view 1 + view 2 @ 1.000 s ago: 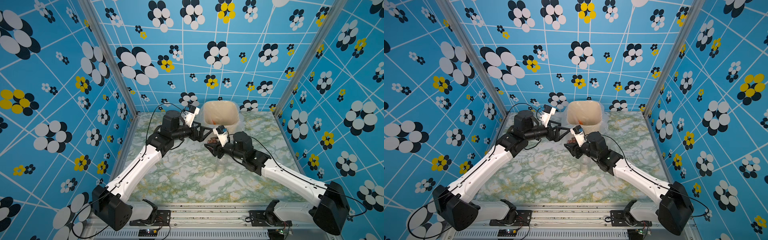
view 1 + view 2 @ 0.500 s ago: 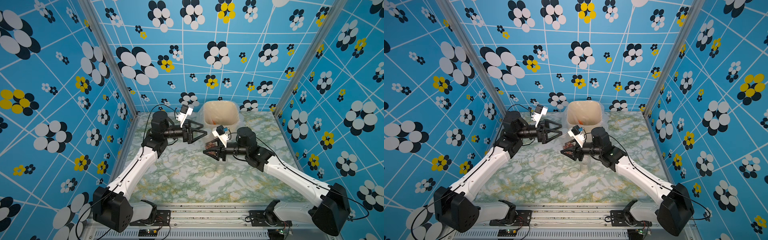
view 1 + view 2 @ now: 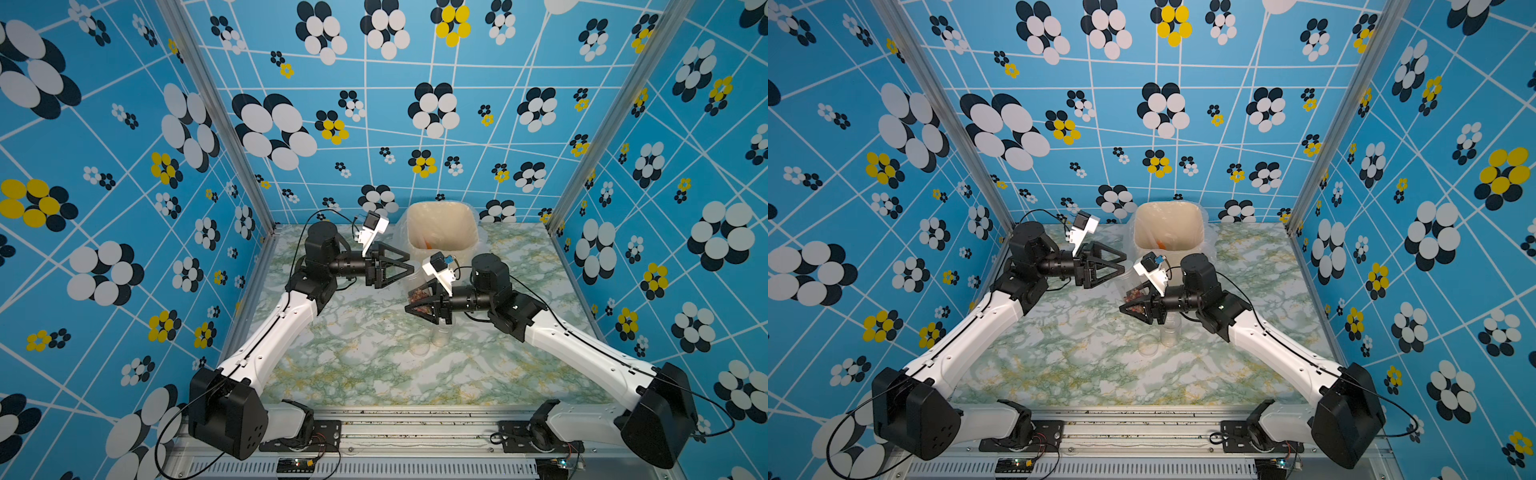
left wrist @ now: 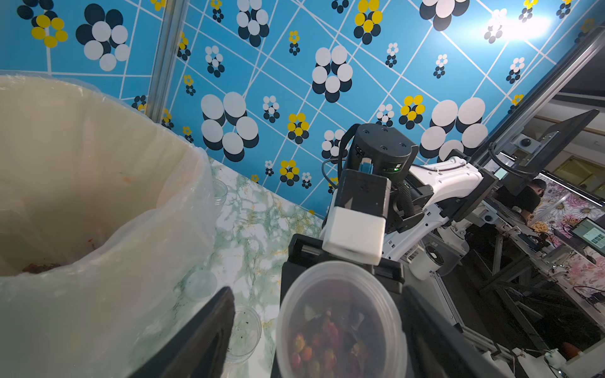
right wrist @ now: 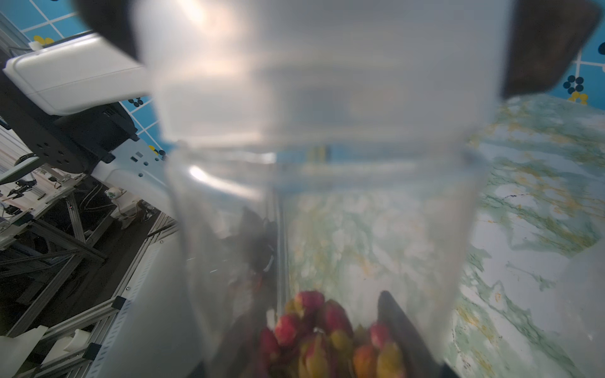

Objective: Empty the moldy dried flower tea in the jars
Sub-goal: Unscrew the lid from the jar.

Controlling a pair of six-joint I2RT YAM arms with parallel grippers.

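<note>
Two grippers, state: right gripper (image 3: 419,301) clamped across the body of a jar (image 5: 327,163), carried clear of the table. Left gripper (image 3: 409,266) spread wide, holding nothing, fingers (image 4: 203,333) flanking the jar's round end.
Finger clearance: plain gap on one side. Other side very close, contact not resolvable in the left wrist view.
Jar attitude: roughly upright, lid (image 4: 340,304) end turned toward the left gripper. Lid seemingly on, hazy.
Tea location: moldy dried flower tea (image 4: 327,347) heaped in the bottom end of the held jar. None seen falling.
Position against bin: jar just in front of the lined bin (image 3: 440,224), over bare tabletop (image 3: 353,353), not over the opening.
Risk 1: tea spilled on the tabletop if the lid comes off here. Cause: jar outside the bin rim.
Risk 2: jar turning or slipping in the right grip during the lid pull. Cause: smooth clear wall, clamp on two narrow faces only.
Risk 3: lid cocked or jar shoved sideways on closing. Cause: jar nearer one left finger than the other.
Risk 4: knock on the empty jar (image 3: 440,334) and loose lid (image 3: 419,345) below the right gripper. Cause: any descent of that arm.
</note>
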